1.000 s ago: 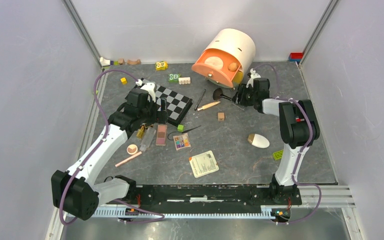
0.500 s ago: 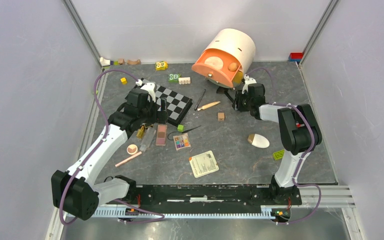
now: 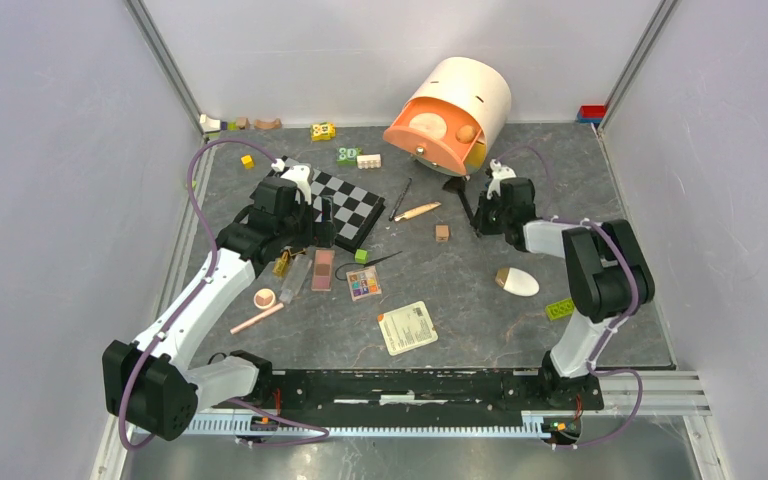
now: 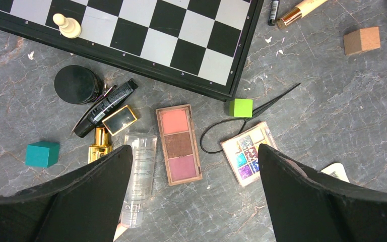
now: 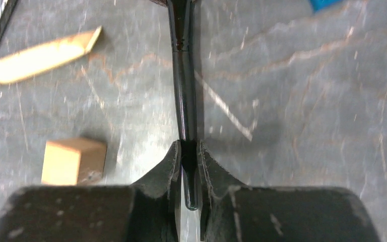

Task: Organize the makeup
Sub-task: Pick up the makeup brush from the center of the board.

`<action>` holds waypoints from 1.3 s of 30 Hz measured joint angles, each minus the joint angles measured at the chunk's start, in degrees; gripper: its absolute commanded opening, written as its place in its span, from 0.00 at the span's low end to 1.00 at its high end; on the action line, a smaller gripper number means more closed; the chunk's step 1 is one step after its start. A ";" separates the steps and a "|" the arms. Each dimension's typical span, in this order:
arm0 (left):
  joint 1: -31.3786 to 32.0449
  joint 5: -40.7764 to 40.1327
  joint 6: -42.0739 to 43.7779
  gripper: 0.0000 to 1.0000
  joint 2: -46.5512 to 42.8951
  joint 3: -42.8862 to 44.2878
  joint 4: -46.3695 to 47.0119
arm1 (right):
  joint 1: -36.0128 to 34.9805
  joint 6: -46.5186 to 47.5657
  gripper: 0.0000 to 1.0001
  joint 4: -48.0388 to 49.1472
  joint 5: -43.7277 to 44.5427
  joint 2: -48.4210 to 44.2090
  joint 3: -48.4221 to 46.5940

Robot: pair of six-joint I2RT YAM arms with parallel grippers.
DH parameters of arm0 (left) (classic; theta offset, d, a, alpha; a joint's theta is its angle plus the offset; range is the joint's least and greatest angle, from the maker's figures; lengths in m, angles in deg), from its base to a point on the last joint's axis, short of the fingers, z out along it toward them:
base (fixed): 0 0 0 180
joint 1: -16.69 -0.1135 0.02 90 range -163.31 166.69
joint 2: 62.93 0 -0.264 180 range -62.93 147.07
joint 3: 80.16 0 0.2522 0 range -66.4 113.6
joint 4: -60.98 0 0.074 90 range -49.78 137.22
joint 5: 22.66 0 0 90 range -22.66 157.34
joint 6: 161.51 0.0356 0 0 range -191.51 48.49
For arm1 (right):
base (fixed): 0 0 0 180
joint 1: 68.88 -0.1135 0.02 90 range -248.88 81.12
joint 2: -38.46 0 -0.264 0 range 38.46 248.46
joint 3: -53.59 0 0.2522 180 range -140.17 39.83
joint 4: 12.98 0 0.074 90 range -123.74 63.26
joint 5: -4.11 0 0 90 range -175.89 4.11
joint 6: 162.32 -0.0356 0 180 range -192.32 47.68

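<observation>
My right gripper is shut on the handle end of a black brush. In the top view the gripper is just in front of the round case, with the brush head pointing at it. My left gripper is open and empty above a cluster of makeup: pink palette, multicolour palette, clear tube. The peach compact and pink pencil lie nearer the left arm. A wooden-handled brush and the white egg sponge lie apart.
The chessboard lies under the left wrist. An orange and white round case lies open on its side at the back. A printed card, a wooden cube, a green cube and a green brick lie around.
My right gripper has drawn back toward the near side and closed on the black brush, and the brush head has swung right, closer to the case. The left arm has not moved.
</observation>
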 measured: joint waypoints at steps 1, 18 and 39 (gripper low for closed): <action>0.00 0.00 0.00 1.00 0.00 0.00 0.00 | -0.04 -0.15 0.11 -0.17 -0.59 -1.70 1.88; 0.00 0.00 0.00 1.00 0.00 0.00 0.00 | 0.00 -6.47 0.00 -11.98 3.13 -30.75 15.21; 0.00 0.02 0.00 1.00 0.00 0.00 0.00 | 0.02 -3.76 0.00 -28.55 -3.65 -32.81 -13.64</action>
